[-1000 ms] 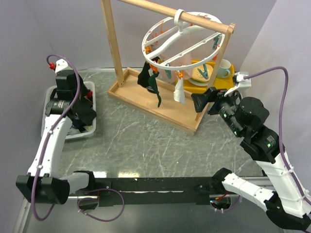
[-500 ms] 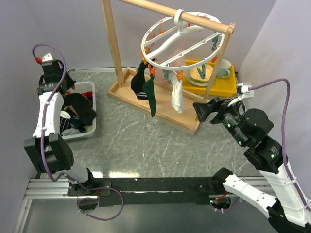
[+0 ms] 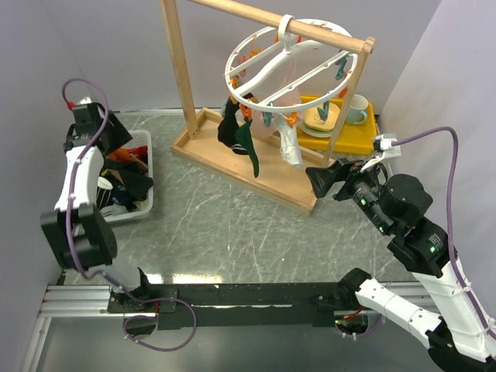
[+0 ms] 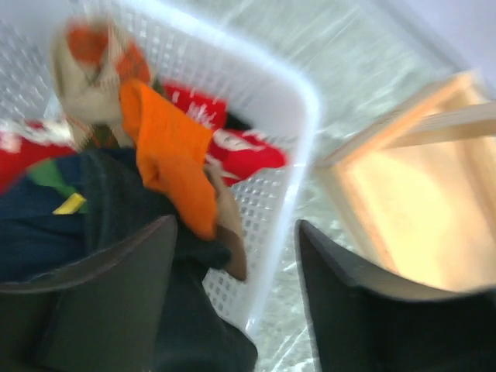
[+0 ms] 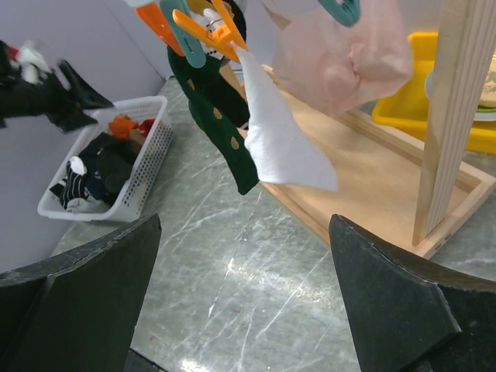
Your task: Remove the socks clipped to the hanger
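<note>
Left gripper (image 4: 236,229) has popped open since a second ago, fingers spread over the basket (image 4: 288,108) rim, pinching nothing. Right gripper (image 5: 244,225) gapes wide, empty, socks (image 5: 221,128) dangling off the hanger (image 3: 288,68) just ahead.

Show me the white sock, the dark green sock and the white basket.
white sock (image 5: 283,147), right wrist view, middle of its fabric
dark green sock (image 5: 223,130), right wrist view, mid-length
white basket (image 5: 146,159), right wrist view, mesh side wall
</note>
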Controlling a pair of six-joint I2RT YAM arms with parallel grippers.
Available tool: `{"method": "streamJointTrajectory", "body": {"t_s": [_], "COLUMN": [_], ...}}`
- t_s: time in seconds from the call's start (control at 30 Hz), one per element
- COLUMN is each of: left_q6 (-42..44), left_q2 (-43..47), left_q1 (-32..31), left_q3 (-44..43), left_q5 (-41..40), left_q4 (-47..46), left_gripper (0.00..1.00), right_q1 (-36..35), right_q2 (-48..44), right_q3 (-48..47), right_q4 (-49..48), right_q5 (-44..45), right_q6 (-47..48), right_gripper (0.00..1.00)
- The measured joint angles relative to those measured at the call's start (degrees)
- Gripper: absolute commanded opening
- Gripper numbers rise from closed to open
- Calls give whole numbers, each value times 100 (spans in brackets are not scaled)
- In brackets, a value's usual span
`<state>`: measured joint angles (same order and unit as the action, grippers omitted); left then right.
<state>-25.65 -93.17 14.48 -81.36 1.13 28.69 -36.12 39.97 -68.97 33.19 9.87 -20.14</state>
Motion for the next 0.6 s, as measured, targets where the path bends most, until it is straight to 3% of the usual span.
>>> {"method": "streamJointTrajectory", "body": {"t_s": [0.1, 0.2, 0.23, 0.4, 0.6], "left_q6": [90, 85, 105, 74, -428], "left_q2": [721, 1394, 1665, 2398, 887], "left_q1": [-52, -68, -68, -70, -24], "left_q3": [-31, 48, 229, 1248, 1014], "left_q5": [-94, -125, -153, -258, -247], "left_q4": [-37, -168, -334, -656, -577], "left_gripper": [41, 4, 1, 1, 1], "right_q1": [0, 0, 0, 0, 0], "right_q2": [0, 0, 0, -31, -142], "right_q3": [2, 2, 2, 31, 155], "right_q4": [7, 28, 37, 52, 101], "right_q5": [-39, -63, -74, -105, -162], "right_q6": [2, 2, 4, 2, -79], "right_gripper": [97, 97, 97, 97, 98]}}
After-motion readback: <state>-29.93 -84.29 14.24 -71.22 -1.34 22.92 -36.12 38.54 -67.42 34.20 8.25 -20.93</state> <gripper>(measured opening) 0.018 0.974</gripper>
